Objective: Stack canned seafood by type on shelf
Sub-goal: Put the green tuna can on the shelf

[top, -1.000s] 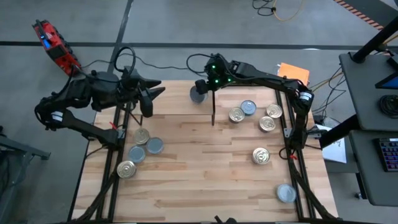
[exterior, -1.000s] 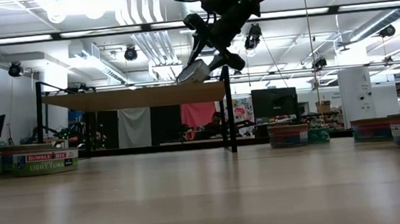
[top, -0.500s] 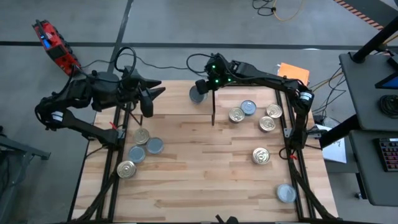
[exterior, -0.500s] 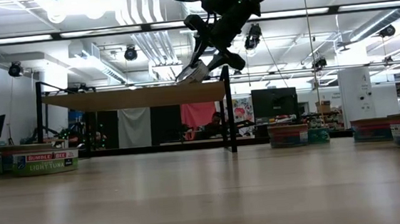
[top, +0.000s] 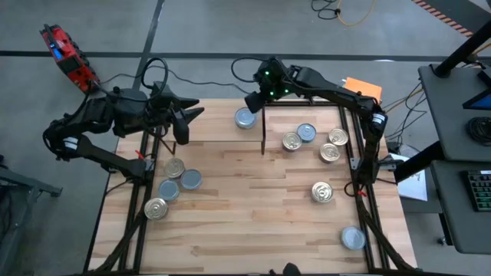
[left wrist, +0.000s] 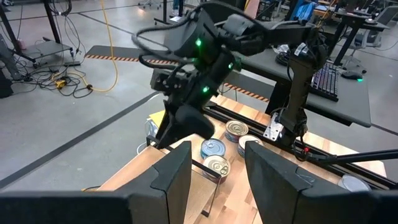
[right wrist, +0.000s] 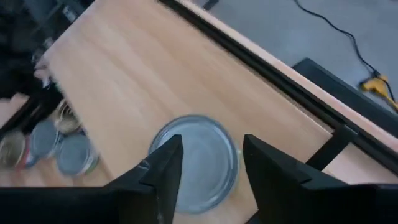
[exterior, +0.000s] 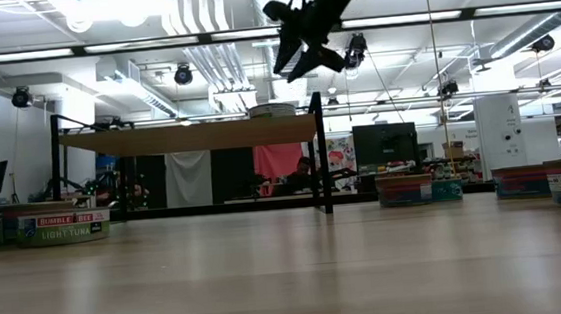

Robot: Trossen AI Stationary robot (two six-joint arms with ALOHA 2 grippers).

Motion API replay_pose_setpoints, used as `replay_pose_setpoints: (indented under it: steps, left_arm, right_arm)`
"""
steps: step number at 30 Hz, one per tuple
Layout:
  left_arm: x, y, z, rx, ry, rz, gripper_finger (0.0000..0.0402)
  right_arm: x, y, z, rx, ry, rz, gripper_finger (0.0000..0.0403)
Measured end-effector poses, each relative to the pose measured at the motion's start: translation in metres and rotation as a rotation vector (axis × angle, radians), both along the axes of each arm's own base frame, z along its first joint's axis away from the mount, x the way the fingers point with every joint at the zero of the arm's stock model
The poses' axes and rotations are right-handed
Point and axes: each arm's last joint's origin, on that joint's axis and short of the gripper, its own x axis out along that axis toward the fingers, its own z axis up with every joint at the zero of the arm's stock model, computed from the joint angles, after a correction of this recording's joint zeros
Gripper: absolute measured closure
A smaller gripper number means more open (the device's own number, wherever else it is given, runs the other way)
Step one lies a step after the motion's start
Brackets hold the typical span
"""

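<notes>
A silver-lidded tin rests flat on its base at the right end of the shelf, beside the dark upright end panel. My right gripper hangs open just above that tin, clear of it. My left gripper waits open over the shelf's left part with nothing between its fingers. More canned seafood stands on the tabletop in two groups, left and right.
Several golden and silver tins stand at the table's left and right, with single ones nearer the front right. The middle of the tabletop is bare wood. Black frame rails run along both table sides.
My right gripper has let go of the silver-lidded tin, risen away from the shelf and rolled its wrist. The tin, held tilted just above the shelf's right end before, now sits flat on the board.
</notes>
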Motion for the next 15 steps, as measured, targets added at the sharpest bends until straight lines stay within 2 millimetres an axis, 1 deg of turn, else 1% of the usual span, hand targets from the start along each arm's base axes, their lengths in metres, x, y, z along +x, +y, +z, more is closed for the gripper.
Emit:
replay_pose_setpoints:
  steps: [2, 4, 8, 9, 15]
  left_arm:
    - [0.0, 0.0, 0.0, 0.0, 0.0, 0.0, 0.0267]
    - [0.0, 0.0, 0.0, 0.0, 0.0, 0.0, 0.0267]
    - [0.0, 0.0, 0.002, 0.016, -0.008, -0.003, 0.0267]
    - [0.0, 0.0, 0.003, 0.025, -0.012, 0.004, 0.0267]
    - [-0.008, 0.001, 0.017, 0.065, -0.057, 0.007, 0.0267]
  right_arm:
    - [0.001, 0.003, 0.004, -0.011, 0.003, 0.043, 0.0274]
    - [0.003, 0.006, 0.003, -0.011, 0.019, 0.081, 0.0304]
    - [0.013, 0.015, -0.007, -0.018, 0.061, 0.145, 0.0372]
    - [0.015, 0.017, -0.011, -0.017, 0.073, 0.166, 0.0383]
    - [0.03, 0.027, -0.027, -0.002, 0.112, 0.205, 0.0393]
